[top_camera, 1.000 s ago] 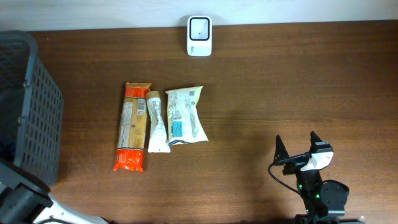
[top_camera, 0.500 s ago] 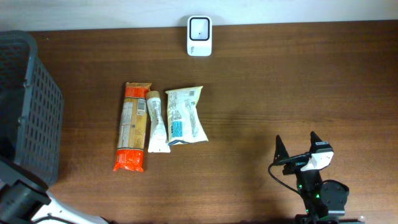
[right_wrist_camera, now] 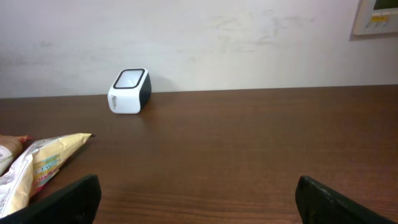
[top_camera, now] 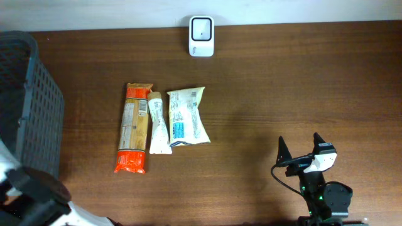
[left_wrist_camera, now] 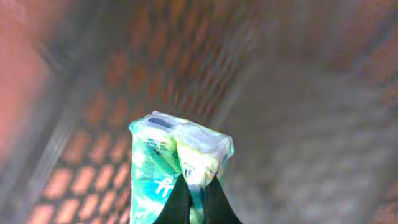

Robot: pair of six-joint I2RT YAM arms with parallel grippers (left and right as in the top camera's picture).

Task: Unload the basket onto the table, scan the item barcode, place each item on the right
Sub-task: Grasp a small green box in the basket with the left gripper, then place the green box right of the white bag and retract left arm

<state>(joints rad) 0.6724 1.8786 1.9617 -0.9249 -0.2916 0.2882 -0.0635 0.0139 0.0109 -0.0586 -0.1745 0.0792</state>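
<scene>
Left fingers [left_wrist_camera: 184, 190] pinching a green-white packet [left_wrist_camera: 174, 152], inside the basket [top_camera: 38, 119] at left edge | right fingers [right_wrist_camera: 68, 200] spread, empty, lower right | packet looks light, soft, slippery film; better to grip its sealed edge, barcode face kept free for the scanner [top_camera: 201, 27]

My right arm [top_camera: 317, 182], well apart from the basket [top_camera: 31, 107]: black fingers [top_camera: 282, 150], white wrist block [top_camera: 325, 158], black cable [top_camera: 279, 176], green lights [top_camera: 318, 191]. My left arm [top_camera: 38, 199], beside the basket: black-and-white links.
</scene>
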